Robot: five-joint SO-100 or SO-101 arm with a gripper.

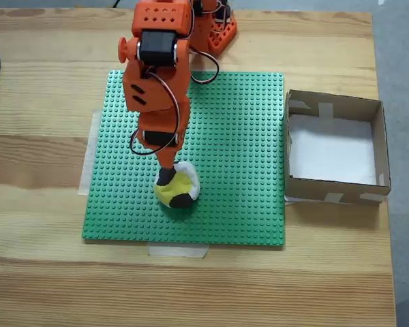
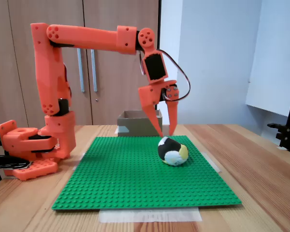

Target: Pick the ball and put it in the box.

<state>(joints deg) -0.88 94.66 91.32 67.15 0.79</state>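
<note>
Green studded baseplate (image 2: 135,179) lies taped to the wooden table (image 1: 48,272); on it rests the lumpy ball (image 2: 172,151), long axis roughly level. Just above, the orange gripper (image 2: 167,134) hangs open, holding nothing. Well apart stands the cardboard box (image 1: 380,146).

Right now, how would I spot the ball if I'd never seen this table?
Find the green studded mat in the middle of the wooden table. Near its front half, just under the orange arm's open gripper, lies the ball. It is small, soft and lumpy, patched yellow, white and black, unlike the square cardboard box off the mat's edge.
</note>
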